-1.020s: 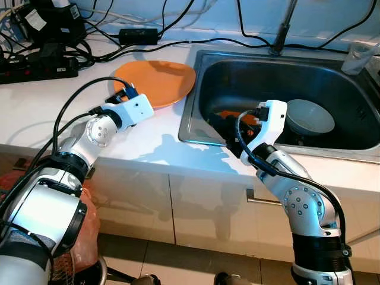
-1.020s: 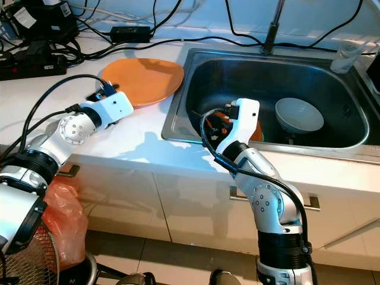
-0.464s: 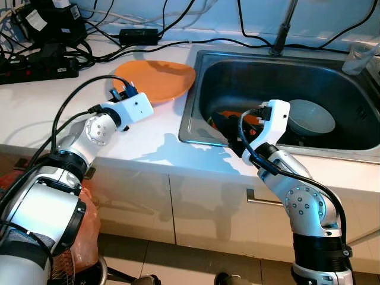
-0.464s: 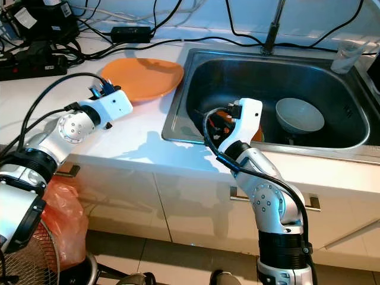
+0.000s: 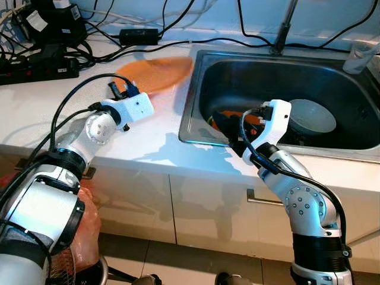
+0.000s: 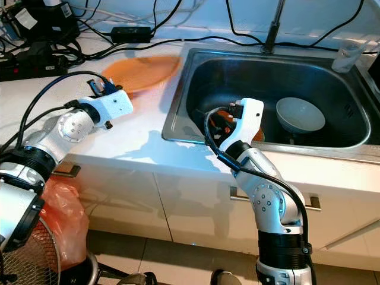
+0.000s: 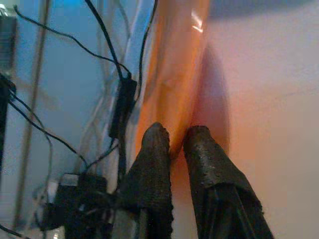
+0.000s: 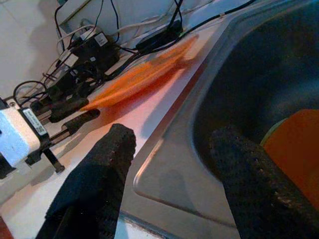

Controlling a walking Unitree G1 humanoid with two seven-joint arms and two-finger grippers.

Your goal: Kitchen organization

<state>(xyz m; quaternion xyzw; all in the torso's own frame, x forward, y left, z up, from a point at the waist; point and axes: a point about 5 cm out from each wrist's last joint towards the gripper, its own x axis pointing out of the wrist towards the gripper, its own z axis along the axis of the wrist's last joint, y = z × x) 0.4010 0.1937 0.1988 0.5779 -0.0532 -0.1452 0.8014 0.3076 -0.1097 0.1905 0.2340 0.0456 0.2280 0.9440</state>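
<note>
Head views: the left gripper (image 5: 116,90) clamps the round orange plate (image 5: 155,72), blurred, on the white countertop (image 5: 35,101) beside the steel sink (image 5: 196,89). Wrist views: the right gripper (image 8: 172,184) is spread over the sink's rim.

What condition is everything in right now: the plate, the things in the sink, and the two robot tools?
Orange plate: tilted, near rim pinched, blurred.
Left tool: shut on the plate's rim.
Right tool: open, at the sink's front edge.
Sink: dry-looking, tap not running.
Grey bowl: upright in the sink.
</note>
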